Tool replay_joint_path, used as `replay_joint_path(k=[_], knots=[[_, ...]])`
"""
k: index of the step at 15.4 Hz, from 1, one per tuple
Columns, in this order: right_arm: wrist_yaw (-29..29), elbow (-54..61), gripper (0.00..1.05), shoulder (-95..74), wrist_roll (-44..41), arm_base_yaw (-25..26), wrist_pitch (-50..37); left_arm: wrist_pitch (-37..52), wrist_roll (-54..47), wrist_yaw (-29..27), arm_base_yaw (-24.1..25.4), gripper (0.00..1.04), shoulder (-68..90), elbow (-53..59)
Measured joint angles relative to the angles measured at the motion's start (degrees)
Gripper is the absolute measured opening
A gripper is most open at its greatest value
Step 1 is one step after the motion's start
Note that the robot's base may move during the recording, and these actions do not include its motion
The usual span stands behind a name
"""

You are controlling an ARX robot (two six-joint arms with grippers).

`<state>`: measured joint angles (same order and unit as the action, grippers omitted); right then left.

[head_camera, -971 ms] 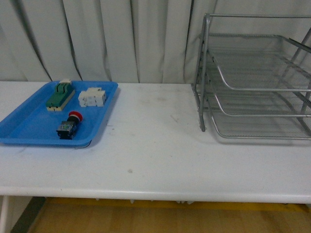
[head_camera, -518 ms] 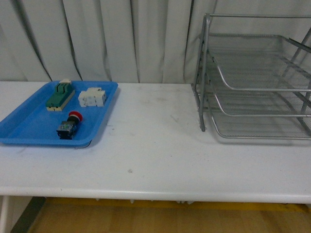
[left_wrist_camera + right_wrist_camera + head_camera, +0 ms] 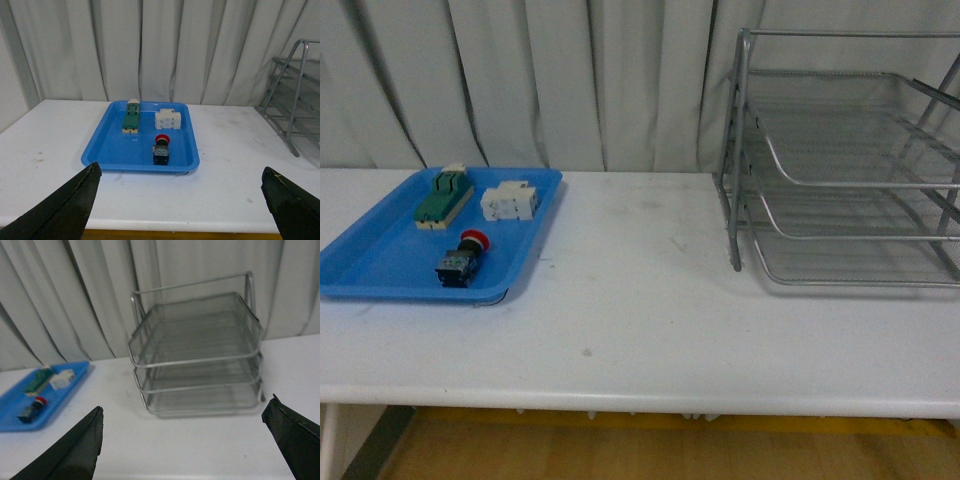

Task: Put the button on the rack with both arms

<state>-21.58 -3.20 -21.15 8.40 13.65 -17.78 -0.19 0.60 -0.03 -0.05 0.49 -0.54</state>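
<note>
The button, with a red cap on a black-and-blue body, lies near the front of a blue tray at the table's left. It also shows in the left wrist view as the button and small in the right wrist view as the button. The silver wire-mesh rack stands at the right; the same rack fills the right wrist view. My left gripper is open, well short of the tray. My right gripper is open in front of the rack. Neither arm appears in the front view.
On the blue tray also lie a green-topped beige block and a white block. White curtains hang behind the white table. The table's front edge runs close to both grippers.
</note>
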Motion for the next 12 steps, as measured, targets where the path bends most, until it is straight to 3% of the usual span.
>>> replay_joint_path(k=[1, 2, 4, 7, 9, 12], knots=[[-6.19, -3.32, 0.98, -12.96, 3.39, 3.74, -12.13, -0.04, 0.00, 0.02, 0.00, 0.98, 0.00, 0.00], [-8.35, -9.75, 0.98, -27.85, 7.98, 6.36, -25.40, -0.04, 0.00, 0.02, 0.00, 0.98, 0.00, 0.00], [-7.61, -22.56, 0.98, -49.72, 18.73, 7.78, -38.60, -0.04, 0.00, 0.02, 0.00, 0.98, 0.00, 0.00], [-6.36, -35.50, 0.98, -72.17, 41.33, 7.13, -46.56, -0.04, 0.00, 0.04, 0.00, 0.98, 0.00, 0.00], [-4.24, -36.50, 0.98, -82.31, 58.21, 5.14, -55.34, -0.04, 0.00, 0.04, 0.00, 0.98, 0.00, 0.00], [-1.99, -35.21, 0.98, -92.91, 76.43, 1.64, -55.60, -0.04, 0.00, 0.02, 0.00, 0.98, 0.00, 0.00]])
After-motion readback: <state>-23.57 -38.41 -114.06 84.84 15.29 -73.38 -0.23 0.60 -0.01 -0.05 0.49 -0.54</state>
